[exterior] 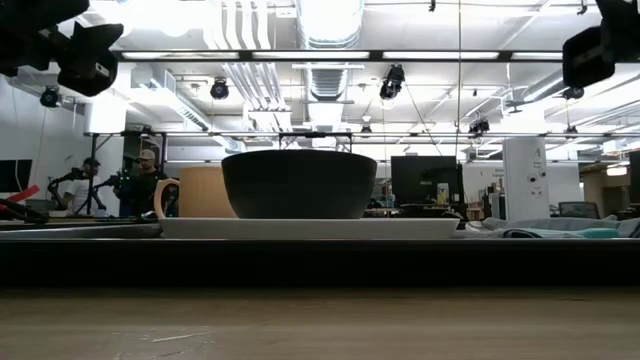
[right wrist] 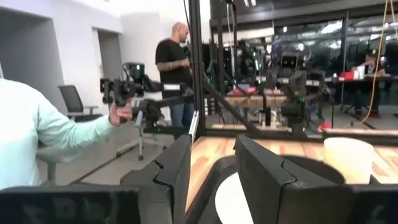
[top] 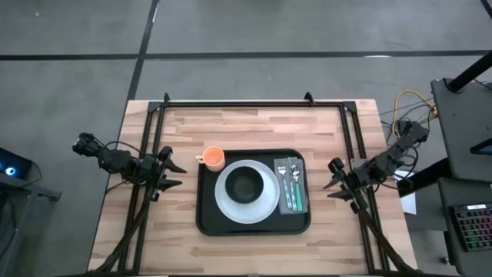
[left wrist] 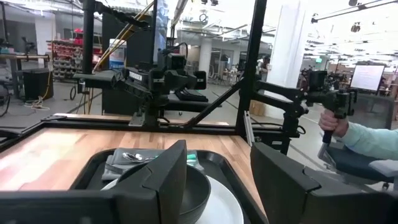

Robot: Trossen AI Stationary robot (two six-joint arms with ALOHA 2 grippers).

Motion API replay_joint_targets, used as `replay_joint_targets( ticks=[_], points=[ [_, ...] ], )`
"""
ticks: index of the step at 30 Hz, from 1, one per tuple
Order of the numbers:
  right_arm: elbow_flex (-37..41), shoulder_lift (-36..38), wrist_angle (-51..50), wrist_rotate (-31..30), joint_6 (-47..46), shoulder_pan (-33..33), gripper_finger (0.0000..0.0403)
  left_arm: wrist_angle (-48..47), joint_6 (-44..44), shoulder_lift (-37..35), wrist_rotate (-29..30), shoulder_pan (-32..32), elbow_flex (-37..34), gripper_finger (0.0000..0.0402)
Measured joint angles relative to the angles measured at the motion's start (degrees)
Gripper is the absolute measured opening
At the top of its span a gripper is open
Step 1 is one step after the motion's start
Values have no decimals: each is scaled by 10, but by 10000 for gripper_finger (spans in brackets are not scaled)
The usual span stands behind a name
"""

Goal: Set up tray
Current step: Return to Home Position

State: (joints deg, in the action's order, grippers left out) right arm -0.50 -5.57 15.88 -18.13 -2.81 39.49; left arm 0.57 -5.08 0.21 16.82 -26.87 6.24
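You have the tray [top: 204, 219] lying mid-worktop [top: 254, 131], loaded with plate [top: 266, 209], bowl [top: 246, 185], cup [top: 214, 158] and cutlery [top: 290, 185], so the left claw [top: 180, 175] and right claw [top: 331, 178] hang parted and empty beside its short ends, seemingly done.

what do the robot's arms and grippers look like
The left arm and right arm are both dark, slim and jointed, with thin black cables looping alongside. The left gripper and right gripper each end in two chunky, angular black jaws. The marking TROSSEN is readable on the right arm.
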Motion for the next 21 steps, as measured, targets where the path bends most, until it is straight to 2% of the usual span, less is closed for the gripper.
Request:
replay_joint_targets(
  ticks=[10, 16, 21],
  points=[
    [0, 28, -39, 2, -8, 0, 112, -12, 1, 0, 8, 0, 1, 159],
    [0, 56, -61, -8, 2, 0, 117, -35, -9, 0, 124, 0, 1, 159],
    [0, 56, -72, -15, -11, 0, 117, -34, -20, 0, 137, 0, 1, 159]
  ],
)
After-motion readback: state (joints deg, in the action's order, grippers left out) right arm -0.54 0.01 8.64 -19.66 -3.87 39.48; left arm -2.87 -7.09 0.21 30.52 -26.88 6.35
